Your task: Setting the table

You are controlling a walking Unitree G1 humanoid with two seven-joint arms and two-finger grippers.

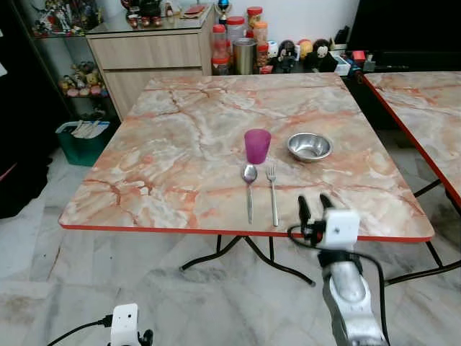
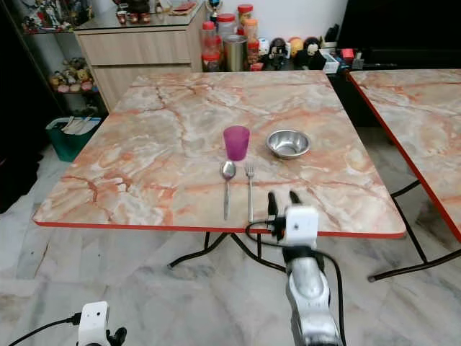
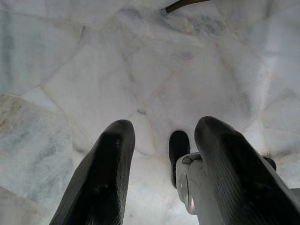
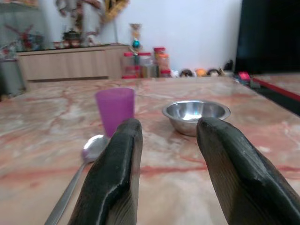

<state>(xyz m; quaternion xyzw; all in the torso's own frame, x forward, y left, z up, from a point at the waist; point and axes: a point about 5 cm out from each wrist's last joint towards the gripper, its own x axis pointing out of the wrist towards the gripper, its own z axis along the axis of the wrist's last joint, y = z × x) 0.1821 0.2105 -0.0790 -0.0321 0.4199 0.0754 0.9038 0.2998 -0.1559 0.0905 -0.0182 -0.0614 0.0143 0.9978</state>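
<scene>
Place setting laid out ahead of my empty right gripper.

On the tabletop (image 1: 166, 144), left to right: spoon (image 1: 249, 189), fork (image 1: 273, 193), my right gripper (image 1: 315, 207) at the near edge, fingers apart, holding nothing. Purple cup (image 1: 257, 145) and steel bowl (image 1: 310, 146) stand just beyond. The flat, thin, slippery cutlery probably wants a pinch mid-handle. My left gripper (image 3: 159, 164) hangs spread above the floor.

Left end effector (image 3: 161, 168), its 2 black fingers (image 3: 105, 183) apart, points at marble floor (image 3: 93, 70).
</scene>
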